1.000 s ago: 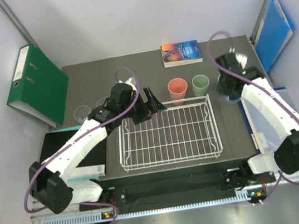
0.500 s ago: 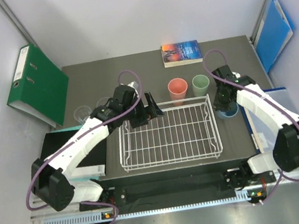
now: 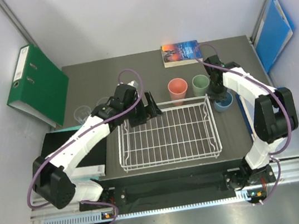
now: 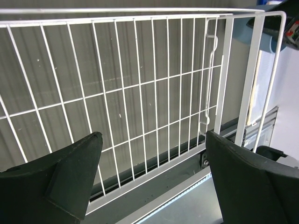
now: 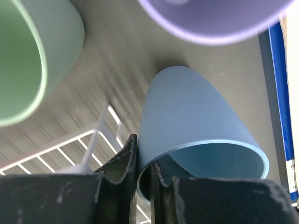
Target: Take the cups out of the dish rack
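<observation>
The white wire dish rack (image 3: 172,161) has no cups in it; it also fills the left wrist view (image 4: 227,70). My right gripper (image 3: 219,93) is shut on the rim of the light blue cup (image 3: 223,102), low beside the rack's far right corner. In the right wrist view the gripper (image 5: 144,150) pinches the cup's wall (image 5: 196,116). The sage green cup (image 3: 200,84) and salmon cup (image 3: 178,91) stand behind the rack. The lavender cup's rim (image 5: 215,18) shows only in the right wrist view. Two clear glass cups (image 3: 82,111) stand far left. My left gripper (image 3: 151,106) is open and empty over the rack's far left corner.
A green binder (image 3: 36,86) leans at the back left. A book (image 3: 181,52) lies at the back middle and a blue folder (image 3: 273,28) at the back right. A black flat box (image 3: 67,147) lies left of the rack and a pale board (image 3: 253,124) right of it.
My right gripper has brought the light blue cup down beside the rack's far right corner, near the green cup. The left gripper has barely shifted.
</observation>
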{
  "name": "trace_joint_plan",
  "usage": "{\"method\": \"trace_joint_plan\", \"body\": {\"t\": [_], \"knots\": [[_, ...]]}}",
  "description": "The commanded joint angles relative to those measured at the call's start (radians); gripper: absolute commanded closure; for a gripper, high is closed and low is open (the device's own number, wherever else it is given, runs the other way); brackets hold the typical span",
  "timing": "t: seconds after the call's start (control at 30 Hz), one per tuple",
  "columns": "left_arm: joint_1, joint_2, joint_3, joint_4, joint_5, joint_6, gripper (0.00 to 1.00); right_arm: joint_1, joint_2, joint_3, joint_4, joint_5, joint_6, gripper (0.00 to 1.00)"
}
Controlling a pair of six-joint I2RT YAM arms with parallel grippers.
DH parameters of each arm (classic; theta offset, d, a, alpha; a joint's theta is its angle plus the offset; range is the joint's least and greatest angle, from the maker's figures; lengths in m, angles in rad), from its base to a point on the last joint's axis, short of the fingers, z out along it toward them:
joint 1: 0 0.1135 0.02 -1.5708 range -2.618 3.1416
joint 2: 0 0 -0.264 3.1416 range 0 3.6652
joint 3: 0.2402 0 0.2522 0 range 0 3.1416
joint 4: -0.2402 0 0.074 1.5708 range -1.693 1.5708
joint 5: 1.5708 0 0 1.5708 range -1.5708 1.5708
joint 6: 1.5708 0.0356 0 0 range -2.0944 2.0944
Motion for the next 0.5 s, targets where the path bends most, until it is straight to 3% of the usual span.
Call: {"method": "trace_joint_plan", "body": {"t": [0.0, 0.13, 0.27, 0.47], "knots": [[0.002, -0.005, 0.038, -0.019, -0.029, 0.022, 0.04, -0.008, 0.044, 0.071, 0.004, -0.018, -0.011, 1.00], [0.000, -0.002, 0.040, -0.020, -0.031, 0.024, 0.04, -0.010, 0.050, 0.055, 0.012, -0.035, -0.012, 1.00], [0.002, 0.006, 0.037, -0.017, -0.023, 0.024, 0.04, -0.010, 0.041, 0.046, 0.014, -0.050, -0.018, 0.88], [0.000, 0.014, 0.037, -0.009, -0.017, 0.022, 0.04, -0.010, -0.010, 0.051, 0.001, -0.041, -0.023, 0.80]]}}
